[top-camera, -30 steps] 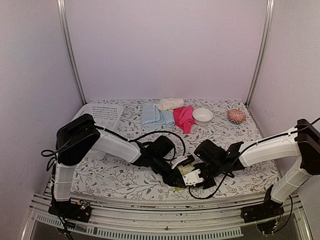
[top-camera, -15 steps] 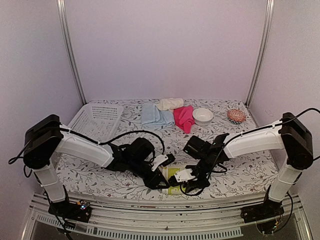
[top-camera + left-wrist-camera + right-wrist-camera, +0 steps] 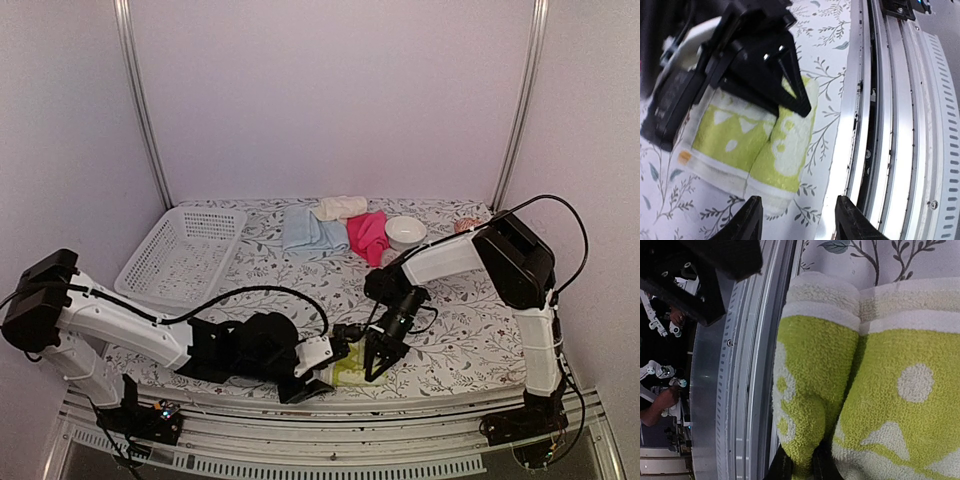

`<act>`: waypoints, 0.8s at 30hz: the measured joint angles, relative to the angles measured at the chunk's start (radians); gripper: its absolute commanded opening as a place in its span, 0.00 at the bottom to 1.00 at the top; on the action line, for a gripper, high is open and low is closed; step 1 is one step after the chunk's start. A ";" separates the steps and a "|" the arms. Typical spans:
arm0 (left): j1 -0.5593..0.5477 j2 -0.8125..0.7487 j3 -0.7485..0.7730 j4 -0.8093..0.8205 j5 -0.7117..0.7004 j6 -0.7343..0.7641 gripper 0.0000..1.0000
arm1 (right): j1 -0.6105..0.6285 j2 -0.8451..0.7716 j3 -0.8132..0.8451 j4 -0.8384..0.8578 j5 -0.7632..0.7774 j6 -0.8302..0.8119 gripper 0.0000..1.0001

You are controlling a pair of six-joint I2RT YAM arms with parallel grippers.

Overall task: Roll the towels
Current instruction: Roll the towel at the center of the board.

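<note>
Yellow-green towel [image 3: 352,368] sits at the table's six o'clock edge, folded into two fat lobes, one just beside the metal rail [image 3: 890,125]. My right gripper [image 3: 797,463] is pinched tight on a ridge of that lobe. My left gripper [image 3: 801,220] hovers at the towel's nine o'clock, fingers spread, holding nothing. The loopy terry looks springy, so releasing could let the roll flop open, or a nudge toward six could tip it onto the rail. Pink towel [image 3: 367,238], light blue towel [image 3: 305,232] and cream towel [image 3: 340,207] wait at twelve, soft and limp
</note>
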 measured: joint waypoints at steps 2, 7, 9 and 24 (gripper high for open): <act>-0.027 0.034 0.050 -0.011 -0.022 0.059 0.52 | -0.001 0.015 0.009 -0.021 -0.015 -0.002 0.05; -0.059 0.185 0.214 -0.064 -0.094 0.181 0.47 | -0.001 0.042 0.031 -0.055 -0.031 0.007 0.06; -0.070 0.243 0.262 -0.091 -0.113 0.224 0.46 | -0.001 0.047 0.033 -0.060 -0.035 0.011 0.06; -0.091 0.349 0.322 -0.151 -0.221 0.317 0.22 | 0.000 0.035 0.031 -0.075 -0.040 0.027 0.35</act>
